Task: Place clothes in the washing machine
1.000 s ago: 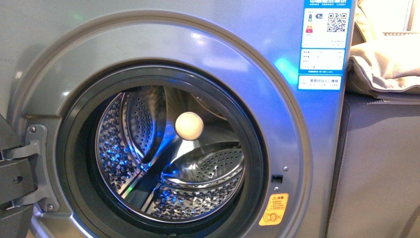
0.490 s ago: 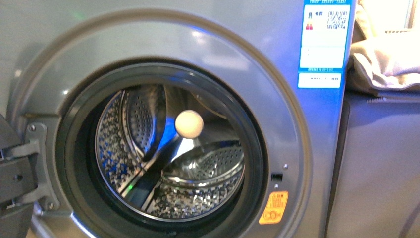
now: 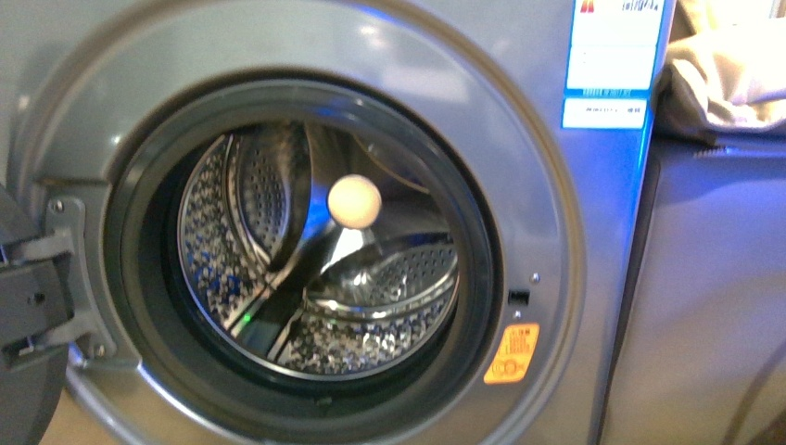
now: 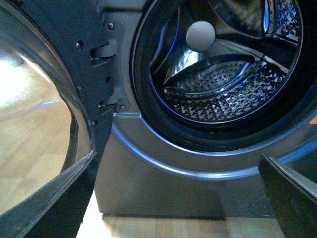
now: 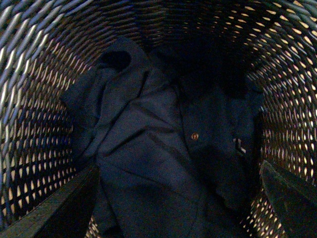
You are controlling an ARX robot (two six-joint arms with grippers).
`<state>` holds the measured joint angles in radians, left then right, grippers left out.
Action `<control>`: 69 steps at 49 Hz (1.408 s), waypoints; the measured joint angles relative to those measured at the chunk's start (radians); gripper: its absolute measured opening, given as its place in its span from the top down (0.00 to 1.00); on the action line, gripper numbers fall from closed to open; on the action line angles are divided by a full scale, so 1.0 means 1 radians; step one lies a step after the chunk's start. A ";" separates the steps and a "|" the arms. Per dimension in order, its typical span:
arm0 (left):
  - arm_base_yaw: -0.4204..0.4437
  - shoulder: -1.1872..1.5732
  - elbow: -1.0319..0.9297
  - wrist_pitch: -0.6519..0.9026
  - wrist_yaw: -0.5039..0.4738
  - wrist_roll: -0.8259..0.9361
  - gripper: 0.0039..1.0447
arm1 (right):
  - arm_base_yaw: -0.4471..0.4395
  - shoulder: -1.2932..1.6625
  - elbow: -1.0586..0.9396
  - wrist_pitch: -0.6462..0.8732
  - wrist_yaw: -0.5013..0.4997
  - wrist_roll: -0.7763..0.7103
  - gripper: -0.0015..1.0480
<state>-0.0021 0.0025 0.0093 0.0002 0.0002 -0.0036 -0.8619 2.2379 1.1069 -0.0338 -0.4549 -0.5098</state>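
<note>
A silver-grey washing machine [image 3: 556,232] fills the front view, its round door [image 4: 64,64] standing open on the robot's left. The perforated steel drum [image 3: 278,278] holds no laundry. Only a pale round disc [image 3: 354,201] shows at its back. A yellow warning sticker [image 3: 512,352] sits low beside the porthole. Beige folded fabric [image 3: 732,74] lies on top of a grey cabinet [image 3: 704,306] to the machine's right.

The left jaws are spread wide with nothing between them, facing the open porthole from low down.

The clothes [image 5: 148,148], a crumpled dark navy garment with a small button [image 5: 194,136], lie across most of the floor of a woven basket [image 5: 34,99]. The right jaws hang above the garment inside the basket, parted and empty, apparently not touching the cloth.

The step in hand appears to be the pickup. The next move likely calls for the right jaws to lower onto a raised fold and clamp it. They would then lift the garment clear of the basket rim before carrying it to the drum.
</note>
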 joint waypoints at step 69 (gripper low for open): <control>0.000 0.000 0.000 0.000 0.000 0.000 0.06 | 0.084 0.521 0.287 0.000 0.224 0.042 0.07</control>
<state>-0.0021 0.0025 0.0093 0.0002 0.0002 -0.0036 -0.7784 2.7594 1.3937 -0.0334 -0.2314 -0.4683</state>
